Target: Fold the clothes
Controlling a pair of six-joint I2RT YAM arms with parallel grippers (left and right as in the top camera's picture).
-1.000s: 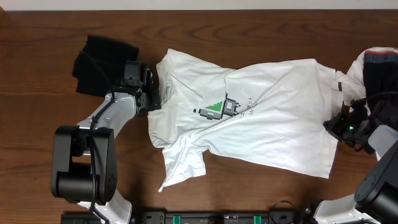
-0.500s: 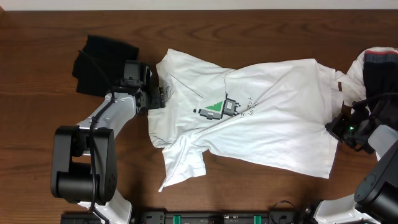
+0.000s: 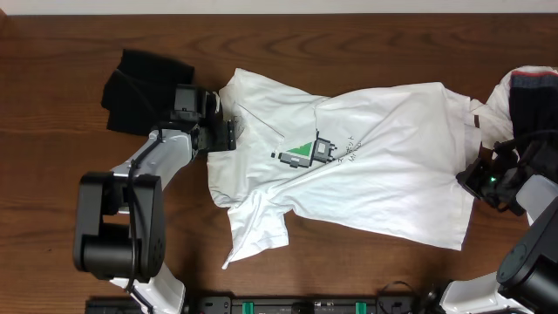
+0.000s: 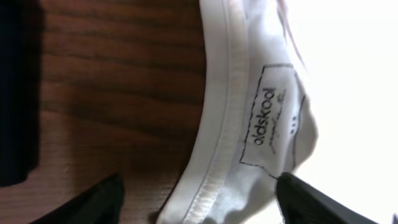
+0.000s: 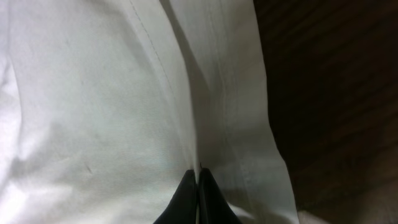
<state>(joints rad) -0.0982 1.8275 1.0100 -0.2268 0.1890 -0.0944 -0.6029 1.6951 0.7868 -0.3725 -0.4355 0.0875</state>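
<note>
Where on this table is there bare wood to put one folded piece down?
Bare wood: the strip between the white T-shirt and the table's front edge, and the far-left corner beyond the black garment. Crowded: around the left hand at the collar, and around the right hand between the shirt and the garment pile.

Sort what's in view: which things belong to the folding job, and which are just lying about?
Job: white T-shirt, black garment, white-and-dark garment, left hand, right hand.
Just there: wooden table, black equipment bar at the front edge.
</note>
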